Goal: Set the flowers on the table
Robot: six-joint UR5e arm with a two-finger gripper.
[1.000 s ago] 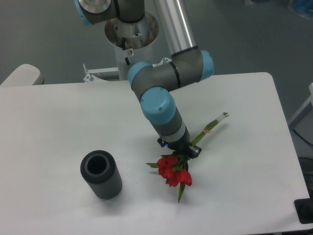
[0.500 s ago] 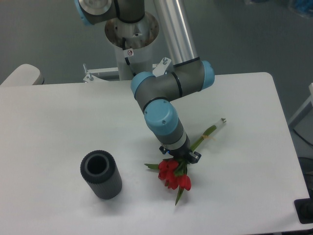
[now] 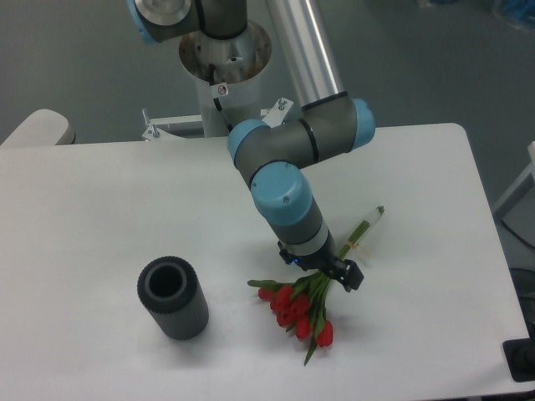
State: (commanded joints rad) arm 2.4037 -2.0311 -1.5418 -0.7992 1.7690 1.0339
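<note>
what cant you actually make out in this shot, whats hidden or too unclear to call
- Flowers: the middle of the stems is hidden under the gripper.
- Grey cylinder: its inside is too dark to see.
- Table: the left and near edges are cut off by the frame.

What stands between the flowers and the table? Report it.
Nothing visible does. The flowers lie under the gripper on bare table; the dark ribbed cylinder stands apart to the side.
</note>
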